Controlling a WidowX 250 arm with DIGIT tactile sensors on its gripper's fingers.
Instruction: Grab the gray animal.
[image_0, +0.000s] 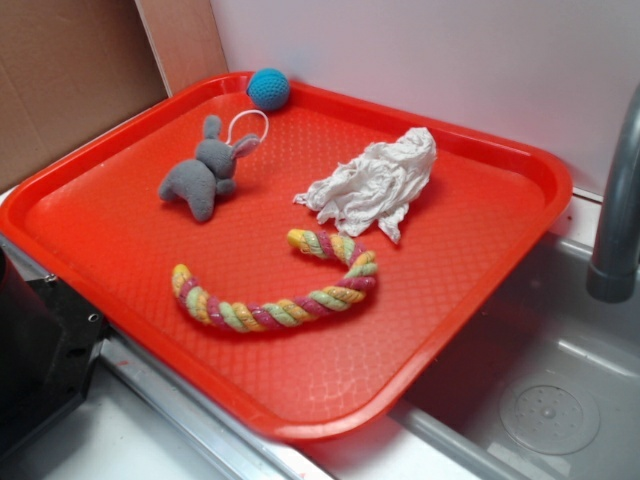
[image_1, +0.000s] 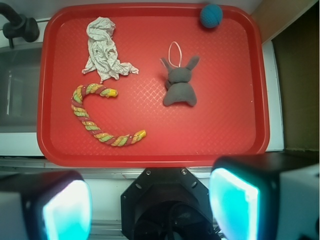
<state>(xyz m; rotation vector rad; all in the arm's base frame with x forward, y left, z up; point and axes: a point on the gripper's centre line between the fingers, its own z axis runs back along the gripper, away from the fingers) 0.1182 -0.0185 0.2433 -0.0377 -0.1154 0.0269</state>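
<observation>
The gripper (image_1: 150, 210) hung wide open, well short of the gray plush rabbit (image_1: 180, 85), which lay on the red tray (image_1: 235, 130) near a teal crocheted ball (image_1: 211, 15).

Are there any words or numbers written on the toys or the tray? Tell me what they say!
None: no words, numbers or signs show in either view.
The red tray, gray bunny, teal ball, white rag and striped rope carry no printing.
</observation>
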